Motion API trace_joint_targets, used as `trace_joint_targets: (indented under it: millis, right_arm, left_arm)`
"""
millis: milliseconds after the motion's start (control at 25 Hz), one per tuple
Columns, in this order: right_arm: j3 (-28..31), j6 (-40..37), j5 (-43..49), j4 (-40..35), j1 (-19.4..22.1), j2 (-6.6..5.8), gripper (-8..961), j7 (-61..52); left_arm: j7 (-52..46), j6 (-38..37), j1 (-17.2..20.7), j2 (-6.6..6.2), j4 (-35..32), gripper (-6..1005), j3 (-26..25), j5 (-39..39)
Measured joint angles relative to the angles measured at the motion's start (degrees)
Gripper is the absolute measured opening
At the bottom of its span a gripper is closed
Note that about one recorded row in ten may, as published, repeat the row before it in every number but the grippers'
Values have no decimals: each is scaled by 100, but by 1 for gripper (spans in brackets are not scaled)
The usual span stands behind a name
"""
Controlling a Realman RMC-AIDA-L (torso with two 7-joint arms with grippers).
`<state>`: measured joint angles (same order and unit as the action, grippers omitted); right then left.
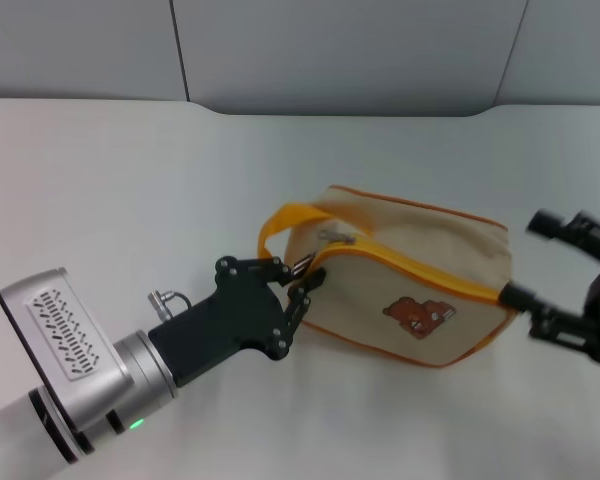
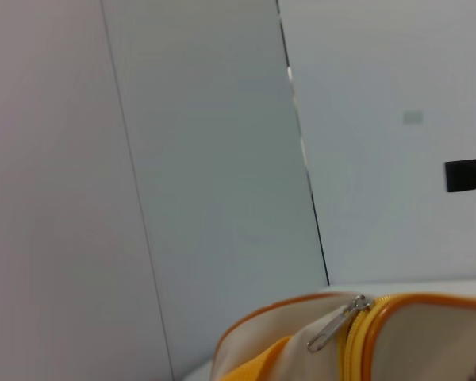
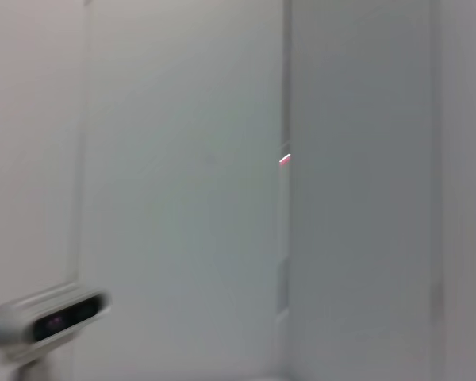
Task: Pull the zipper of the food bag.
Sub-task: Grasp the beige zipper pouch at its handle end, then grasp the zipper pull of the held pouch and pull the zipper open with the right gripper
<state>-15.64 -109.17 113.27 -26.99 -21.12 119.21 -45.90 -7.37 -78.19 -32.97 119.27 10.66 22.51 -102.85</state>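
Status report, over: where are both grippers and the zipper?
Left gripper at the food bag's strap end, near the zipper pull. Right gripper open at far end. Nothing blocking.

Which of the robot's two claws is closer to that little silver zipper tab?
Left. The left gripper sits at the bag's handle end, just below the tab. The right gripper is at the opposite end.

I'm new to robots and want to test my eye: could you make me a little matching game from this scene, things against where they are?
Things:
1. left gripper
2. right gripper
3. bear print
4. zipper pull tab

Places:
A. on the food bag's front face
B. at the bag's strap-handle end
C. hanging at the zipper's end near the handle
D. at the bag's opposite end, fingers spread

Pairs: 1-B, 2-D, 3-A, 4-C
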Motion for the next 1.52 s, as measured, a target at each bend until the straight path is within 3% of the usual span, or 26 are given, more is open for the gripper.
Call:
trace_joint_targets:
  millis: [240,400,560,600,640,840,1080,1520]
  right_arm:
    - [54,280,-1381,808,250,4,798,1058]
    - [67,741,-2289,1900,174,38,794,2490]
    - [63,985,-2391,2563,35,49,790,3547]
    - [66,1149,-2398,3115,-98,63,789,4622]
    - [66,1149,-2398,3115,-98,63,788,4622]
    - [328,1666,-2386,4350,-456,67,783,7694]
    - [373,2219,-2375,4674,-683,67,777,8627]
    - [352,2297,-2142,4793,-966,67,767,8653]
  left_arm:
    - [-35,-740,3,-13,-519,91,9,-2]
    - [11,-1184,-55,-7,-1021,83,-16,-3]
    - [116,-1367,-133,-7,-1218,76,-1,-3]
    - [178,-1387,-180,-7,-1251,74,5,-3]
    - [211,-1390,-214,-7,-1269,72,9,-3]
    - [242,-1352,-336,-9,-1322,66,60,-2]
    - [244,-1348,-365,-4,-1328,57,89,1]
    - [245,-1272,-397,0,-1280,57,208,5]
